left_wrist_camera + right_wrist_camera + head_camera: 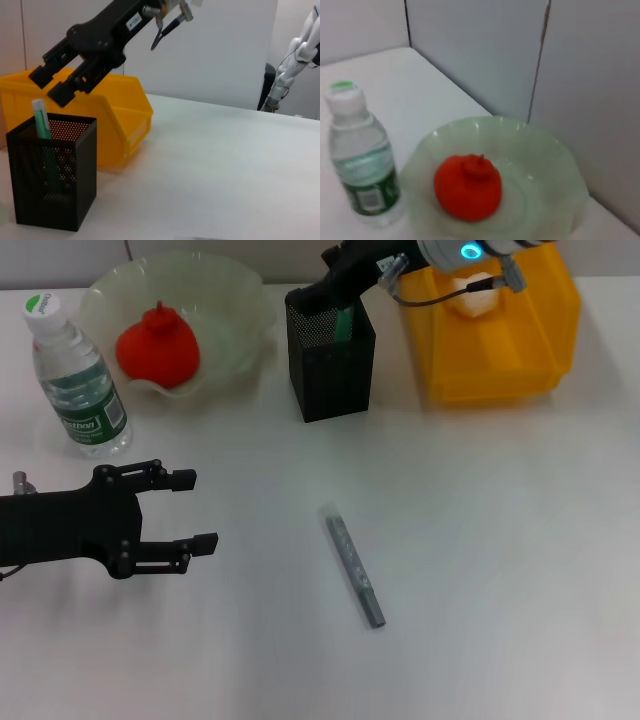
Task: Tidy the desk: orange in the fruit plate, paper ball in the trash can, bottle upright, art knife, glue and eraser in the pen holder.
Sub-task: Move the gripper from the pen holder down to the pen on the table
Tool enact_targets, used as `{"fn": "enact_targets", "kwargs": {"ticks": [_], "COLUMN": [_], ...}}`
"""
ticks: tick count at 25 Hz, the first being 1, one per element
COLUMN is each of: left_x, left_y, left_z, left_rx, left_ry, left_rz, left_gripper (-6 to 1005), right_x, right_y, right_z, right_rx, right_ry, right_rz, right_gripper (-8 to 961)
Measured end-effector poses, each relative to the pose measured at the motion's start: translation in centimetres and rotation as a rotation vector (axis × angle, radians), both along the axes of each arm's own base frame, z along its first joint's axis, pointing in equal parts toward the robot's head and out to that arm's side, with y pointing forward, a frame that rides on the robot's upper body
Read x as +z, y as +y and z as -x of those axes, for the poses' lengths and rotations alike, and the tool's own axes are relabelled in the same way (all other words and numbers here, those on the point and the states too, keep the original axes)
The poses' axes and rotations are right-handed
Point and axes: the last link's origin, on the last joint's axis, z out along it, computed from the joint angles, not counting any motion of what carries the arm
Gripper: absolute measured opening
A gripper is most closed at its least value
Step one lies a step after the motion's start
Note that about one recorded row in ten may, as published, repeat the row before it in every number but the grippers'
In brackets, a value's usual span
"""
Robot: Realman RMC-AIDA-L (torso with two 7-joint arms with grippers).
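Observation:
The orange (158,348) lies in the pale green fruit plate (240,290) at the back left, seen also as orange (467,187) in plate (545,145). The bottle (75,380) stands upright left of the plate. The black mesh pen holder (330,365) holds a green glue stick (41,120). My right gripper (46,89) hovers open just above it. The paper ball (478,298) lies in the yellow trash can (500,370). A grey art knife (352,563) lies flat mid-table. My left gripper (195,510) rests open at the left, empty. The eraser is not visible.
The trash can (120,115) stands to the right of the pen holder (55,185). A wall rises just behind the fruit plate. A white robot arm (295,50) stands beyond the far table edge. Bare table surrounds the knife.

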Motion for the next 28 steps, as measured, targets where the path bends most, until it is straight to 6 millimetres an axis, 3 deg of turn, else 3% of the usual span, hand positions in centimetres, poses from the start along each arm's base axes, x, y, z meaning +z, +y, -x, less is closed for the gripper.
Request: {"fn": "enact_targets", "kwargs": {"ticks": [3,11,18,28], "left_x": [0.0,0.0,0.0,0.1], "left_y": [0.0,-0.3,-0.3,-0.3], "left_z": [0.0,0.3,0.4,0.3], "left_rx": [0.003,0.013,0.015,0.009], "left_ry": [0.0,0.0,0.001,0.003], "left_rz": [0.001,0.002,0.002,-0.002], "left_gripper": [824,824,824,824], "right_x": [1.1,1.6,-1.6,-5.2], "right_y": [-1.5,-4.7,-6.4,-7.7], "right_z": [1.2,2.2,1.3,0.2], "right_rx": [-0.092,-0.258,-0.335,-0.298], "right_ry": [0.055,0.006,-0.191,-0.356], "right_rz": [0.074,0.284,0.431,0.439], "right_gripper": [708,721,722,719]}}
